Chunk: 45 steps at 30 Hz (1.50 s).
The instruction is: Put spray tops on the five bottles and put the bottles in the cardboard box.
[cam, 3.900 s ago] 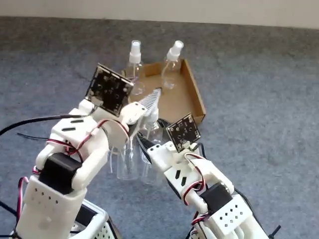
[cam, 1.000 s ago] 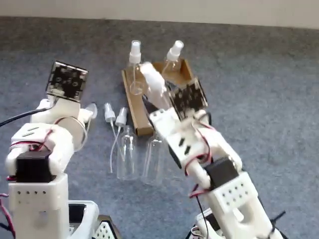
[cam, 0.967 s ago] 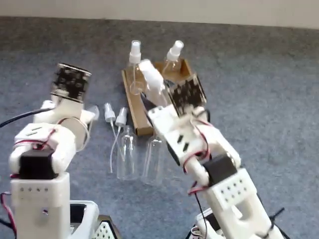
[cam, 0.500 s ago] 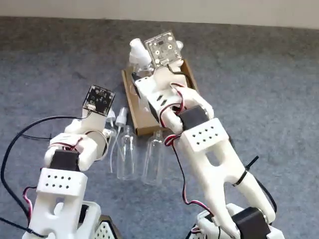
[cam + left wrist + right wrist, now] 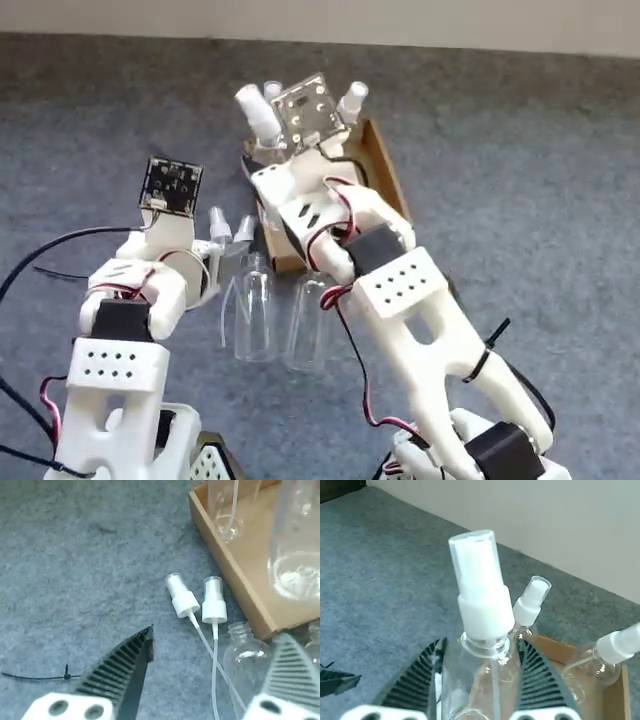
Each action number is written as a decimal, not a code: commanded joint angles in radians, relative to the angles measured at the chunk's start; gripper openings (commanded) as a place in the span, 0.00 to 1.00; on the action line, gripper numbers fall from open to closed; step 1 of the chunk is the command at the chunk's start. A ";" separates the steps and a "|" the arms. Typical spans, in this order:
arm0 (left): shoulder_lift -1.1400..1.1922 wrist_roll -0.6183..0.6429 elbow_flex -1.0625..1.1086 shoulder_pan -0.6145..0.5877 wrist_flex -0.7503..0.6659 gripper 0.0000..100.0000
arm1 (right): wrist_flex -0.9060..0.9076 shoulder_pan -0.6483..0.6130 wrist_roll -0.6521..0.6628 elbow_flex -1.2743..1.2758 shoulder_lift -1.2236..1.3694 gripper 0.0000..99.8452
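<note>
Bottle (image 5: 476, 680), capped, clamped btwn right jaws.

Indoor carpeted room — grey low-pile carpet (image 5: 520, 150) covers the work surface. Plain pale wall (image 5: 570, 520) along its far edge. Home or office: undetermined.

Our right arm (image 5: 400, 290) lies stretched over the cardboard box (image 5: 388, 190), with a capped spray bottle (image 5: 256, 115) tilted at its far end. Our left arm (image 5: 125, 320) sits just beside two loose spray tops (image 5: 219, 222), near two uncapped bottles (image 5: 254, 310) on the grey carpet (image 5: 520, 150).
</note>
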 commanded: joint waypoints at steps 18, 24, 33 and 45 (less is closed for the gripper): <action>-0.016 0.014 -0.025 0.102 -0.057 0.41 | 0.214 -0.038 -0.012 0.225 -0.395 0.00; -0.016 0.014 -0.013 0.104 -0.077 0.41 | 0.223 -0.053 -0.012 0.225 -0.427 0.00; -0.016 0.014 -0.013 -0.021 -0.075 0.41 | 0.087 0.036 -0.005 0.225 -0.341 0.00; -0.007 0.014 0.093 -0.332 -0.198 0.41 | -0.397 0.065 -0.003 0.223 0.028 0.00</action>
